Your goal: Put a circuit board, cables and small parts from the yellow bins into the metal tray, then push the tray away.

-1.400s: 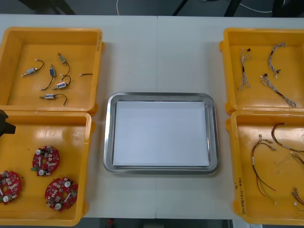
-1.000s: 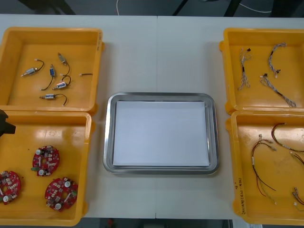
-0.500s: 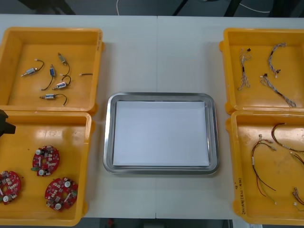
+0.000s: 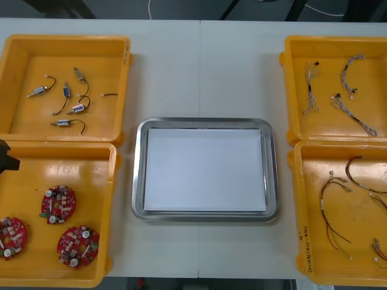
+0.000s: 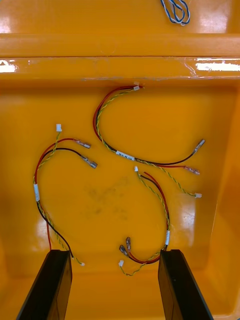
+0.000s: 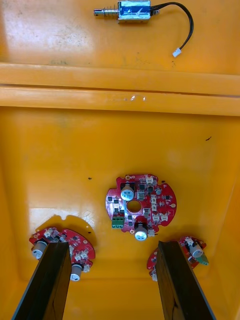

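My left gripper [image 6: 116,282] hangs open over the near left yellow bin [image 4: 104,181], which holds three round red circuit boards. One board [image 6: 140,205] lies just beyond its fingertips; the other two boards [image 6: 62,245] [image 6: 186,251] lie partly behind the fingers. My right gripper [image 5: 115,285] is open above the near right bin [image 4: 297,211], over three red and yellow cables [image 5: 125,155]; the end of one cable [image 5: 150,257] lies between its fingers. The metal tray [image 4: 138,175], white inside, sits at the table's middle with nothing in it.
The far left bin [image 4: 66,41] holds several small metal parts [image 4: 75,109]. The far right bin [image 4: 290,90] holds twisted blue and white cables [image 4: 351,112]. A black part of my left arm [image 4: 5,156] shows at the table's left edge.
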`<state>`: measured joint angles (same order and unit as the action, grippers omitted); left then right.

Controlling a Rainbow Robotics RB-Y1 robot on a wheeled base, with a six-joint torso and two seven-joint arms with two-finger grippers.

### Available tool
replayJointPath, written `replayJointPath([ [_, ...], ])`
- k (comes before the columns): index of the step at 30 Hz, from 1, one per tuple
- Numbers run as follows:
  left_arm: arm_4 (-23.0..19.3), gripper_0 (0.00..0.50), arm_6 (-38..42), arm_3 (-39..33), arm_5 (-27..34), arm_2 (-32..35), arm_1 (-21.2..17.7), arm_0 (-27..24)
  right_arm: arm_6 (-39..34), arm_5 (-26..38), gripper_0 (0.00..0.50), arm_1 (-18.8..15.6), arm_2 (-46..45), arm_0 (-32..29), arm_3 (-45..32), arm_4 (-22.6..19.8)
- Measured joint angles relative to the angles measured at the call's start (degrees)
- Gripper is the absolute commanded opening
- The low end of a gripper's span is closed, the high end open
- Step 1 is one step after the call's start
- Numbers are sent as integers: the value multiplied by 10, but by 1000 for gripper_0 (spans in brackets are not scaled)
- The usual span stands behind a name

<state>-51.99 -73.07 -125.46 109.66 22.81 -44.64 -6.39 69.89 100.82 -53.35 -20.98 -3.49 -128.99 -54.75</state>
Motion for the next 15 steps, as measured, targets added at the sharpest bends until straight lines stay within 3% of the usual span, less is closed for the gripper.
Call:
replayJointPath([
  [15, 0, 500, 0, 0, 0, 0, 0, 0, 0, 0, 500, 0, 0, 0, 0, 0],
])
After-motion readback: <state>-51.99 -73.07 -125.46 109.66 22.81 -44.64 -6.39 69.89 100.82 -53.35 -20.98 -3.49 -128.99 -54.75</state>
